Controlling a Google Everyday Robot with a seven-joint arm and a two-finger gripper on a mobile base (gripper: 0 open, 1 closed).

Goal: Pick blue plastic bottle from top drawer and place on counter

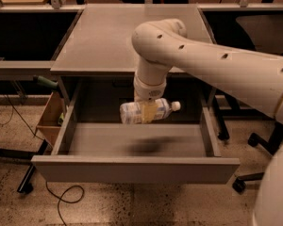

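The blue plastic bottle is a clear bottle with a pale label and a white cap pointing right. It lies sideways in my gripper, lifted above the floor of the open top drawer. A dark shadow lies on the drawer floor under it. My gripper points down from the white arm and is shut on the bottle's middle. The grey counter is just behind and above the bottle. My arm hides the counter's right part, and the white bowl is hidden.
A cardboard box stands on the floor left of the drawer. A grey side shelf juts out at the left. Chair wheels and cables lie on the floor at the right and left.
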